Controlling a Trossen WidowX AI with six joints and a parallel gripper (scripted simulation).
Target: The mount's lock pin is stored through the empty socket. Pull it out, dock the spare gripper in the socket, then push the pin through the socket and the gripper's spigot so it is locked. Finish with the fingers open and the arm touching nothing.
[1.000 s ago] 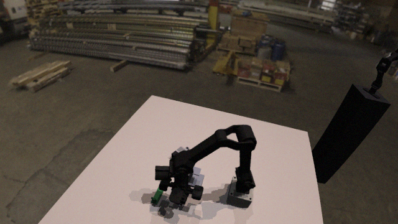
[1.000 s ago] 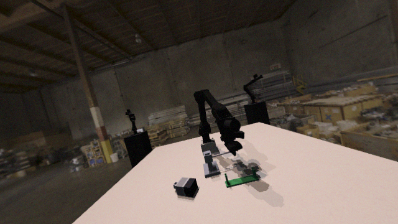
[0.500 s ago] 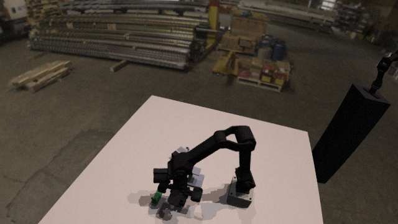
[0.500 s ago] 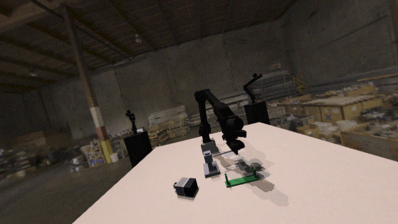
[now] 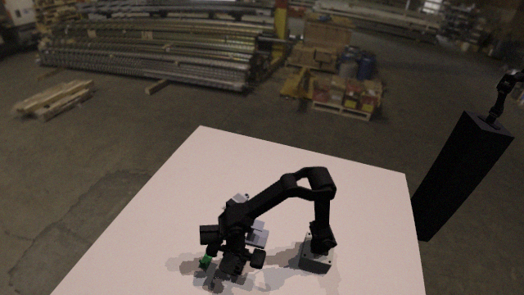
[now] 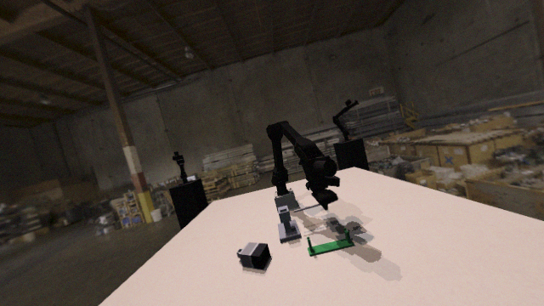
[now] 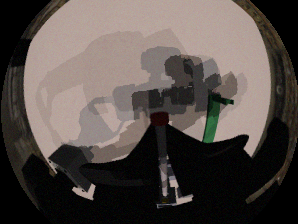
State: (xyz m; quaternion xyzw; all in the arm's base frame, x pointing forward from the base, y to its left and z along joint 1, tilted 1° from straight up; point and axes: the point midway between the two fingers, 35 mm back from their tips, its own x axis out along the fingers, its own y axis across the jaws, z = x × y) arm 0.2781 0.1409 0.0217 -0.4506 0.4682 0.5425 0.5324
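1. The lock pin point(image 6: 307, 207) is a thin grey rod held level in the air, between the gripper point(image 6: 326, 201) and the grey mount point(image 6: 286, 202); whether its far tip has left the socket cannot be told.
2. The gripper is pinched on the lock pin's end; in the wrist view a thin rod with a dark red tip point(image 7: 160, 120) runs out from between the fingers.
3. The step in hand looks like drawing the pin out. To do it well, the pull should run straight along the pin's axis, away from the mount, with no tilt, until it is free.
4. Away from the mount, toward the counter's near edge, the spare gripper stands.
5. A flat green rack point(image 6: 331, 246) lies below and in front of the gripper, likely a place for the pin.
6. The spare gripper point(image 6: 254, 256), a dark cube with a grey face, sits on the counter point(image 6: 425, 238) well apart from the mount.
7. The rack's upright posts could catch a low pass.
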